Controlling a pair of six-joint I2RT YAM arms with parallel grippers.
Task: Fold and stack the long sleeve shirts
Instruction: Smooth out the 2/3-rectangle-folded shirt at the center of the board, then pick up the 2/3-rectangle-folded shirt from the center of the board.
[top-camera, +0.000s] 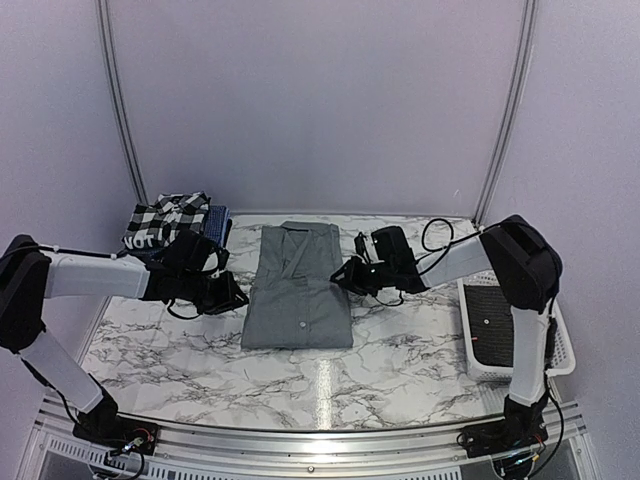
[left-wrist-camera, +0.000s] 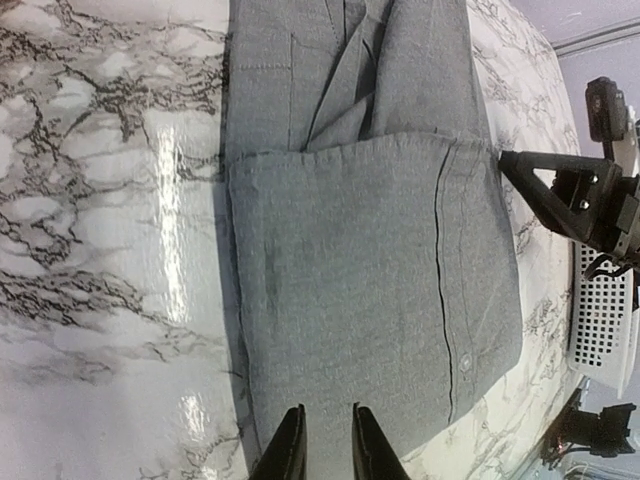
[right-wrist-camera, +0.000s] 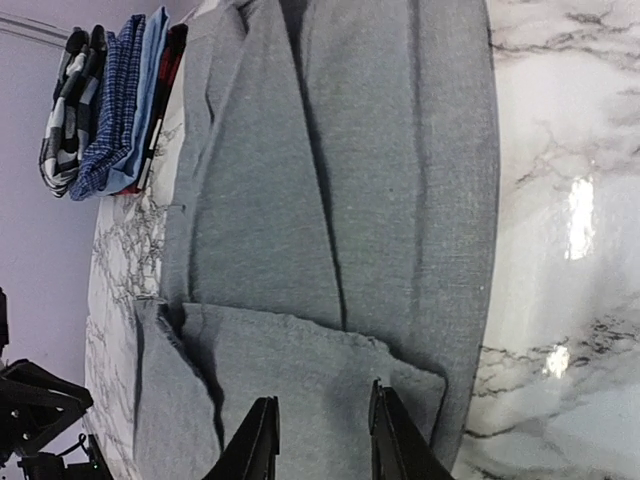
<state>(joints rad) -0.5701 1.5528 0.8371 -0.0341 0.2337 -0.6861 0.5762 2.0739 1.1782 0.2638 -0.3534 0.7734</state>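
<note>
A plain mid-grey button-front shirt (top-camera: 298, 285) lies folded flat in the middle of the marble table (top-camera: 400, 350), collar at the far end. Its lower part is doubled up over the body (left-wrist-camera: 350, 260) (right-wrist-camera: 300, 350). My left gripper (top-camera: 243, 296) is low at the shirt's left edge, its fingers a little apart over the cloth (left-wrist-camera: 327, 408) with nothing pinched. My right gripper (top-camera: 337, 275) is at the shirt's right edge, open above the folded flap (right-wrist-camera: 323, 392). A stack of folded shirts (top-camera: 180, 222), with the black-and-white checked one (right-wrist-camera: 62, 110) on top and a blue one (right-wrist-camera: 125, 100) beneath, sits at the back left.
A white slatted plastic basket (top-camera: 510, 325) stands at the table's right edge, behind my right arm, and also shows in the left wrist view (left-wrist-camera: 605, 320). White walls close off the back and sides.
</note>
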